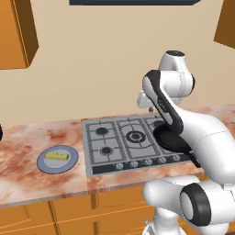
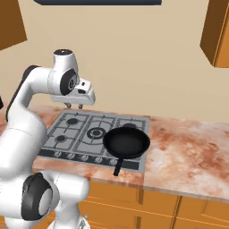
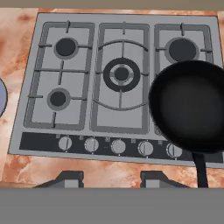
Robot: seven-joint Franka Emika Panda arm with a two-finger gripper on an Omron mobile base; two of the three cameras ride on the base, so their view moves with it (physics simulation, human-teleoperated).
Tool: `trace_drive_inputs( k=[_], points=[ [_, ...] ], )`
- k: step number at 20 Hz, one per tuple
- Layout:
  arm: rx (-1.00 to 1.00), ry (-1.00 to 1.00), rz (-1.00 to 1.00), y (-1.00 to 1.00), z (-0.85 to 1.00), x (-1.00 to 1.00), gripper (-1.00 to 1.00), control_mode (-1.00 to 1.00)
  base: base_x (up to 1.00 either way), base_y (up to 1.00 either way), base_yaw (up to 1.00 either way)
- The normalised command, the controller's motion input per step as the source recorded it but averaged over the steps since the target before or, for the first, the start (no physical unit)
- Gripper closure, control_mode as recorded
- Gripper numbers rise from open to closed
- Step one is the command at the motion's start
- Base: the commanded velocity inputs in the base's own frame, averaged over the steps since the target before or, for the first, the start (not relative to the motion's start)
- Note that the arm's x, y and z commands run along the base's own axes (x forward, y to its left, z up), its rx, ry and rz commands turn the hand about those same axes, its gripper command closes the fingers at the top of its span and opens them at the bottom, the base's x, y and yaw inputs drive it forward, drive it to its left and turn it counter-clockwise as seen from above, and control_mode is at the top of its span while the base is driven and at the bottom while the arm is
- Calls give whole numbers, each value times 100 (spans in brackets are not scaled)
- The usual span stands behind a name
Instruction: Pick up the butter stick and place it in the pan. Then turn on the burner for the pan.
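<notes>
Reddish marbled table under orange wall cabinets, beige wall behind. Nearest the cameras: orange drawer fronts below the table edge. Next, set into the table, grey gas stove with a row of round knobs along its front strip. Black pan on the front right burner, below and to the right of the hand, handle reaching past the stove's front edge. Hand raised well above the stove's middle, pointing down, holding nothing; fingers set apart with bare table and knob strip seen between them. Far off to the hand's left, close beside the stove: blue-grey round plate on the table, butter stick lying flat on it.
</notes>
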Motion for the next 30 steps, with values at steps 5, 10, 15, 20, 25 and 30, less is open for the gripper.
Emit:
trace_drive_inputs(
  k=[5,10,15,20,25,30],
  points=[
    [-6,-2,-4,57,-10,0,-100,-100,0,0,0],
    [-14,-5,0,99,-33,0,-100,-100,0,0,0],
    [-15,0,18,91,-43,-26,-100,-100,0,0,0],
    [-4,0,19,75,-29,-6,-100,-100,0,0,0],
    [0,1,23,65,-30,20,-100,-100,0,0,0],
    [-2,4,7,44,-33,20,-100,-100,0,0,0]
  ],
)
